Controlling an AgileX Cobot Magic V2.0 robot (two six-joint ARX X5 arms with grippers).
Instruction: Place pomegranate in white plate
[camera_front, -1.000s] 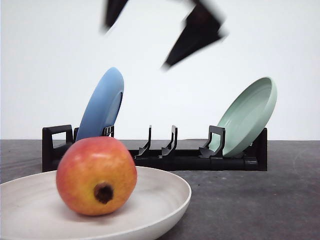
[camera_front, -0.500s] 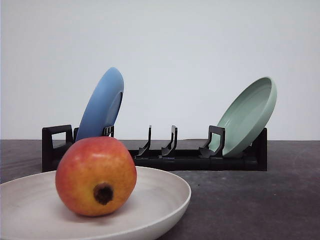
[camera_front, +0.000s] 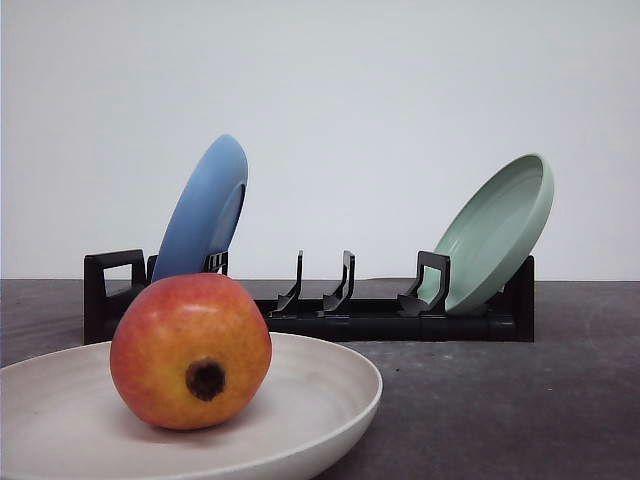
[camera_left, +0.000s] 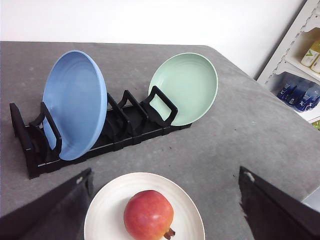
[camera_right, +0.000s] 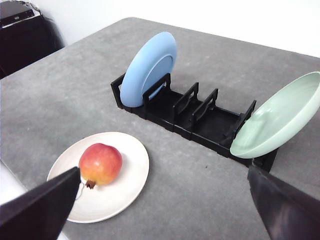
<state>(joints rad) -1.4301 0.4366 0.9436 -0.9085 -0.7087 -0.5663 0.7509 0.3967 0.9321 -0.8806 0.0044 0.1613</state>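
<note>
No text, label, brand, number or sign can be read in these pictures. In the left wrist view, some bottles stand on a shelf at the edge, and they carry labels, but these are too small and too blurred to read.

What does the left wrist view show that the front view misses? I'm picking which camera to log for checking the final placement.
Left wrist view alone: the open left pincer above the plate, the white plate from above, and shelving with bottles off the table's corner. Front view alone: the pomegranate's dark calyx head-on and the rack's side profile. Both: the pomegranate resting in the white plate, with the blue plate and green plate leaning in the black rack.
</note>
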